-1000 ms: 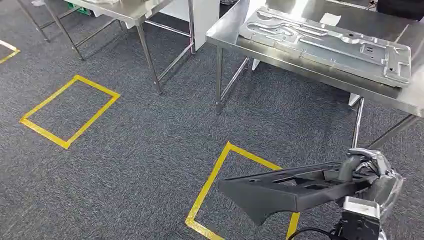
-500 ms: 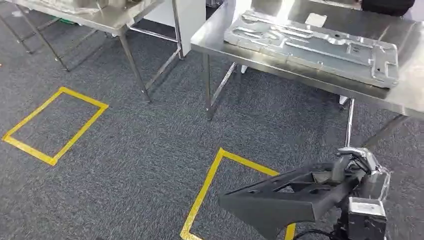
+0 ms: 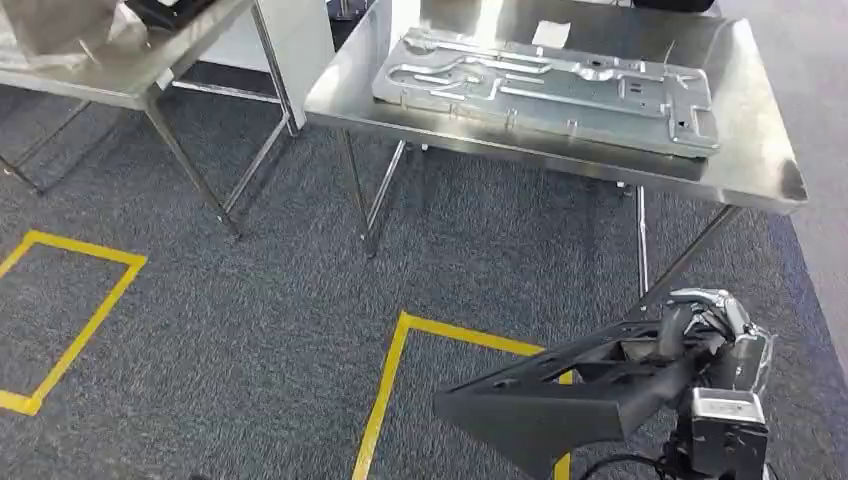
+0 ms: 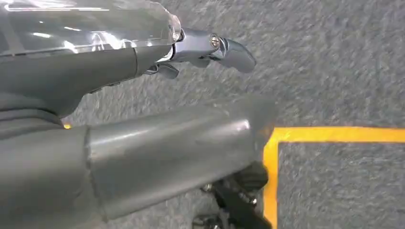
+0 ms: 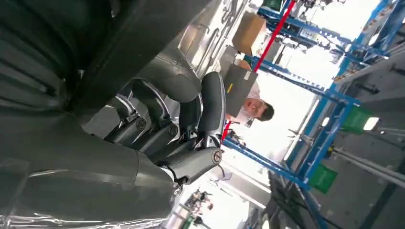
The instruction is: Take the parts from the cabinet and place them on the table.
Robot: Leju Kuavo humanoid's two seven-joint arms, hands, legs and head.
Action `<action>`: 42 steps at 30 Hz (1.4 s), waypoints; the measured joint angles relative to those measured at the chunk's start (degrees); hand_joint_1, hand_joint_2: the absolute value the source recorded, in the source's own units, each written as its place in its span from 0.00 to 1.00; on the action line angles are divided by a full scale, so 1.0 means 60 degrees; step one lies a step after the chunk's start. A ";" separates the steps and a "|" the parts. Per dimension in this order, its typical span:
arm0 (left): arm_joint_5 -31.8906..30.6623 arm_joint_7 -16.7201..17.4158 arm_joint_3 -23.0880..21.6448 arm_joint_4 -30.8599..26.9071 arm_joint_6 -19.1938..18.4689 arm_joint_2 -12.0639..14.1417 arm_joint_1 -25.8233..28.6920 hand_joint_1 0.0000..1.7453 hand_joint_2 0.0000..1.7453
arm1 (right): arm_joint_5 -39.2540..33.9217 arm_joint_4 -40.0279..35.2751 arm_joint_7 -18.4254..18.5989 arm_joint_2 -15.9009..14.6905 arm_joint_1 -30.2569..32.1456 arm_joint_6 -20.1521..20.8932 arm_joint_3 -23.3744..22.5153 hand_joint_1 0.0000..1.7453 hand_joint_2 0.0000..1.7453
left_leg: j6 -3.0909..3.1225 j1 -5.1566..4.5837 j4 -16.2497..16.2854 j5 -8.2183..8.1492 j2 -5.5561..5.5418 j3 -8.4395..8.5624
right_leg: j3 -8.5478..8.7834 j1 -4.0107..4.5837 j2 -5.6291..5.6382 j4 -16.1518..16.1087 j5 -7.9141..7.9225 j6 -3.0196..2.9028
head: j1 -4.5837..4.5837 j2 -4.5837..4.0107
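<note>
My right hand (image 3: 715,345) grips one end of a long black plastic part (image 3: 560,395) low at the right of the head view, held above the carpet. In the right wrist view the dark fingers (image 5: 210,102) curl around the black part (image 5: 143,38). Ahead stands a steel table (image 3: 760,175) carrying a large silver stamped metal panel (image 3: 545,85). My left hand (image 4: 191,95) hangs over the carpet, its fingers (image 4: 229,47) and thumb apart, holding nothing.
A second steel table (image 3: 120,75) stands at the far left. Yellow tape squares (image 3: 385,385) mark the grey carpet, one right below the held part. A person (image 5: 253,107) and blue racking (image 5: 325,138) appear in the right wrist view.
The whole picture has shifted: the camera has turned, and the table with the metal panel now sits more centred. My right hand still holds the black part the same way.
</note>
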 joint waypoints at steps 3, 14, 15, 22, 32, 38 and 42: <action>0.0000 -0.0004 0.0000 0.0000 -0.0011 -0.0004 -0.0003 0.00 0.00 | 0.0000 0.0004 0.0008 -0.0015 -0.0094 -0.0004 0.0000 1.00 1.00 | 0.0142 -0.0011 -0.0162 -0.0144 0.0280 0.0341 | -0.0925 0.0023 -0.0983 0.1487 -0.0252 0.0167 | 0.0090 0.0000; 0.0011 0.0000 -0.0004 0.0000 -0.0044 -0.0066 0.0013 0.00 0.00 | 0.0702 0.0080 0.0418 -0.0015 -0.0052 -0.0248 -0.0029 1.00 1.00 | -0.0215 -0.0029 -0.0272 -0.1073 0.0749 0.1690 | -0.1563 0.0119 -0.1203 -0.0002 0.1170 -0.0117 | 0.0069 0.0000; 0.0007 -0.0004 -0.0004 0.0000 -0.0062 -0.0070 0.0016 0.00 0.00 | 0.0765 0.0091 0.0471 -0.0015 -0.0064 -0.0255 -0.0036 1.00 1.00 | -0.0300 -0.0047 -0.0083 -0.0908 0.0740 0.1627 | -0.1449 0.0093 -0.1164 -0.0043 0.1083 -0.0178 | 0.0054 0.0000; -0.0018 0.0036 -0.0004 0.0000 -0.0099 -0.0052 0.0037 0.00 0.00 | 0.1451 0.0403 0.0997 -0.0007 -0.0346 -0.0375 -0.0040 1.00 1.00 | -0.0443 0.0013 0.2611 -0.2163 0.0442 -0.0473 | -0.0605 0.0025 -0.0986 -0.0206 0.0548 -0.0370 | -0.0074 0.0000; -0.0277 0.0201 -0.0004 0.0000 -0.0099 -0.0033 0.0059 0.00 0.00 | 0.2904 0.1086 0.1742 0.0036 -0.0918 -0.0820 -0.0139 1.00 1.00 | 0.0056 -0.0029 -0.0050 0.0171 0.0418 -0.0010 | -0.0148 0.0035 -0.0957 0.0511 0.0132 0.0049 | -0.0063 -0.0003; -0.0447 0.0299 -0.0004 0.0000 -0.0099 -0.0033 0.0023 0.00 0.00 | 0.3441 0.1813 0.2041 0.0029 -0.1593 -0.0645 -0.0251 1.00 1.00 | 0.0121 -0.0026 -0.0086 -0.0280 0.0400 0.0501 | -0.2201 -0.0067 -0.1088 0.2475 -0.0865 0.0242 | -0.0001 0.0000; -0.0576 0.0328 -0.0004 0.0000 -0.0099 -0.0041 -0.0055 0.00 0.00 | 0.3854 0.2292 0.2142 0.0029 -0.2255 -0.0444 -0.0084 1.00 1.00 | -0.0016 -0.0051 -0.0083 -0.0732 0.0408 0.1018 | -0.1748 -0.0022 -0.1185 0.0069 0.1502 0.0083 | 0.0032 0.0000</action>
